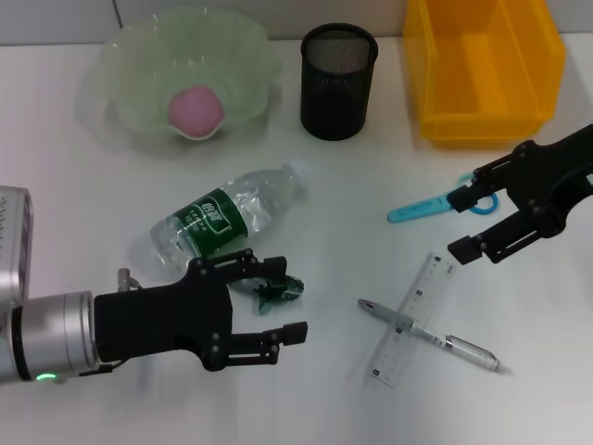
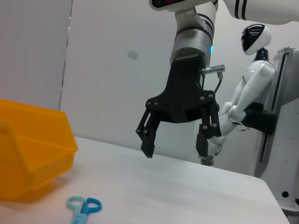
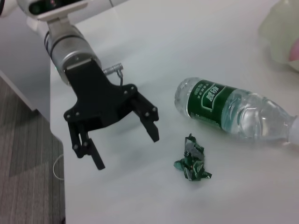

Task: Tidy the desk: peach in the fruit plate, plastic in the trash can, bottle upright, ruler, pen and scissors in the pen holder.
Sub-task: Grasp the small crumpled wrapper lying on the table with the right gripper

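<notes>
While my left gripper [image 1: 271, 297] hovers with fingers spread wide near the front left of the desk [image 1: 315, 408], the crumpled green plastic [image 1: 278, 289] lies just beside its upper finger, apart from it. Close behind lies the bottle [image 1: 227, 215] on its side. My right gripper [image 1: 468, 221] hangs by the right edge, fingers wide, just beside the scissors [image 1: 440, 204]. Toward the front, the pen [image 1: 431, 336] crosses the ruler [image 1: 410, 317]. Along the back edge sit the fruit plate [image 1: 130, 56] holding the peach [image 1: 195, 110], the pen holder [image 1: 338, 82] and the trash can [image 1: 482, 65].

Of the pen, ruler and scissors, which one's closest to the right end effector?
The blue scissors: their handles lie right by the open right end effector, while the ruler and the pen crossing it lie farther away.
</notes>
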`<state>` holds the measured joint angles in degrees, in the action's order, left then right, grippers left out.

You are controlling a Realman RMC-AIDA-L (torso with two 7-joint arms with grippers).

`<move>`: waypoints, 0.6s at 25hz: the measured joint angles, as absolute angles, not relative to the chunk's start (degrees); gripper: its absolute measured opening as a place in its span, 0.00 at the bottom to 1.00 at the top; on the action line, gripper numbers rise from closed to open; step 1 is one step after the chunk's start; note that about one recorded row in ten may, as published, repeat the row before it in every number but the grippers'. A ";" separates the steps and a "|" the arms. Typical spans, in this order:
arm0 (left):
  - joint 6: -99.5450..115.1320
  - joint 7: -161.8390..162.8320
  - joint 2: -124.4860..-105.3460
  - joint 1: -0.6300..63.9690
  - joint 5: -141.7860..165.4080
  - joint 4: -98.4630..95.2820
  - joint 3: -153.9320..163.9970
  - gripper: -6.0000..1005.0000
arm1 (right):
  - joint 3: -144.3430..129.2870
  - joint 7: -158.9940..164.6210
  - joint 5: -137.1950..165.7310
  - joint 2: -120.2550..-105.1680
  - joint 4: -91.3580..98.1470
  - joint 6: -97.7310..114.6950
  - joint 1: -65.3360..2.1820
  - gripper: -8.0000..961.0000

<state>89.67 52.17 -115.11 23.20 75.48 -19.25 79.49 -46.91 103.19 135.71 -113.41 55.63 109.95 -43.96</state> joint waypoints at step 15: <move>90.07 52.61 -114.49 23.27 75.64 -19.25 77.64 0.81 | -46.02 90.91 126.87 -115.03 54.51 109.19 -34.49 0.83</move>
